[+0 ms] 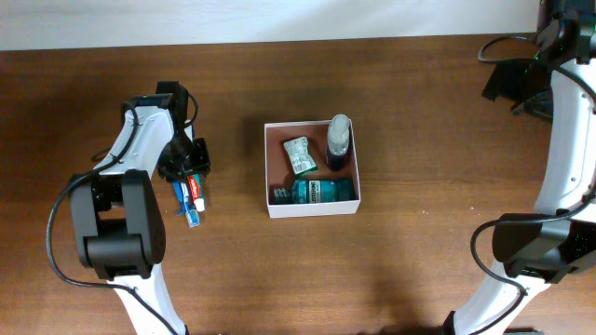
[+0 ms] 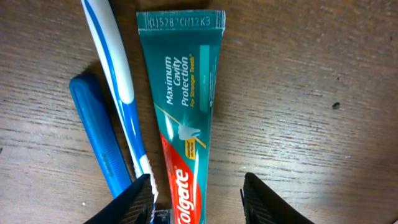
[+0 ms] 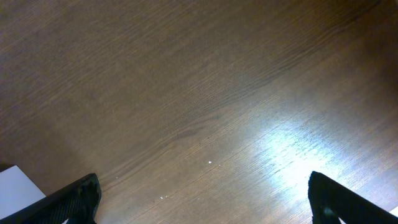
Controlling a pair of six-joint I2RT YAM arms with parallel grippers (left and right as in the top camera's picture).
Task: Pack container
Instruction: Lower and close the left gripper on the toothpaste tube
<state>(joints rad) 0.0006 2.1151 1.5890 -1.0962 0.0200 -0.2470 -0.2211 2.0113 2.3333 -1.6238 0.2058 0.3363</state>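
Wrist folded back and aimed straight down for left gripper, jaws half spread either side of toothpaste tube, gap showing at its 3 o'clock, so not pinching anything. Reads "Colgate" and "Maximum Cavity Protection". Blue-white toothbrush just beside at 9 o'clock. Container off at 3 o'clock, teal bottle along its 6 o'clock wall. Way out at 2 o'clock, right gripper stretched wide over wood table.

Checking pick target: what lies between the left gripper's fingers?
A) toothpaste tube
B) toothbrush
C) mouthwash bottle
A: in the left wrist view the toothpaste tube runs between the left gripper's open fingers, and the toothbrush lies beside the tube.
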